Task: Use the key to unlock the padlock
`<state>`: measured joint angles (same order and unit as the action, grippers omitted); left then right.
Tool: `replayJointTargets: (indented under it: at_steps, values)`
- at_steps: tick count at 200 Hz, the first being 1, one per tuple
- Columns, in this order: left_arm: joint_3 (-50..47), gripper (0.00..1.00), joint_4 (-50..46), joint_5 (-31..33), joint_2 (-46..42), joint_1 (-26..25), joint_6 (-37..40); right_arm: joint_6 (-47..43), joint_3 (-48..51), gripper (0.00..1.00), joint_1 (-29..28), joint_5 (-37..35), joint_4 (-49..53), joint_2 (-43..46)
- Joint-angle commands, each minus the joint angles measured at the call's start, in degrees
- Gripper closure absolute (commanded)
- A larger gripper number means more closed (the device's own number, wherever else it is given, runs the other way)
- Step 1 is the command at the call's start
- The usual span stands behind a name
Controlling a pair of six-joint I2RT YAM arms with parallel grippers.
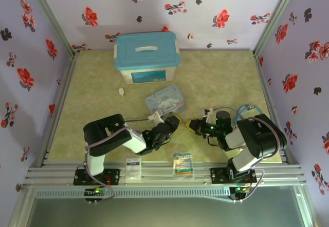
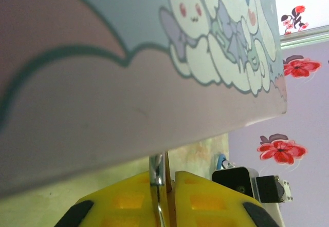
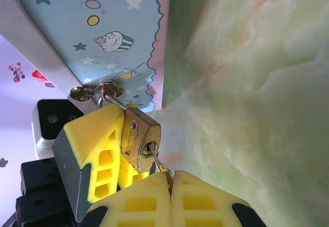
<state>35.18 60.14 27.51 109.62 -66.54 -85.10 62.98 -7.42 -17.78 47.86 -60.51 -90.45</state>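
Your right gripper (image 3: 171, 185) has its jaws clenched on the key (image 3: 156, 158), which sits in the padlock (image 3: 138, 137) hanging at the tin (image 3: 103, 32), with your left gripper (image 2: 165, 185) jaws pinching the padlock, so the turn seems still to do.

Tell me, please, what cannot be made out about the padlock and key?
Right wrist: the key, in the padlock, has its head hidden between the fingers of the right gripper.
Left wrist: the padlock is mostly hidden between the fingers of the left gripper, at the bottom edge.
Top external: both are too small.
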Motion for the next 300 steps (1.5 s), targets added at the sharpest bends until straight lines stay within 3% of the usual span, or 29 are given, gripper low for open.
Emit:
replayJointTargets:
  at_steps: [1, 35, 136, 174, 257, 300]
  values:
    - [-0.2, 1.00, 0.4, -3.3, 3.2, 0.2, -6.0, 1.2, 0.3, 1.00, -0.4, 1.8, -6.6, -0.5]
    - [-0.2, 1.00, 1.3, -4.1, 2.8, 0.2, -5.9, -2.2, -1.4, 1.00, -0.4, 0.3, 0.0, -0.6]
    - [0.9, 1.00, -2.4, -9.1, -1.8, 0.5, -4.4, -2.5, -8.1, 1.00, 1.7, 3.5, 0.2, -4.5]
    - [0.5, 1.00, 0.5, -10.9, -2.2, 1.4, -5.2, -5.7, -8.3, 1.00, 2.6, 2.5, 3.0, -4.2]
    - [0.7, 1.00, -2.3, -11.8, -5.7, 3.0, -3.3, -2.8, -4.6, 1.00, -0.4, 4.1, -10.8, -4.9]
    - [1.8, 1.00, -2.1, -14.6, -5.5, 3.8, -3.5, -6.5, -3.5, 1.00, -2.8, 3.0, -7.4, 0.7]
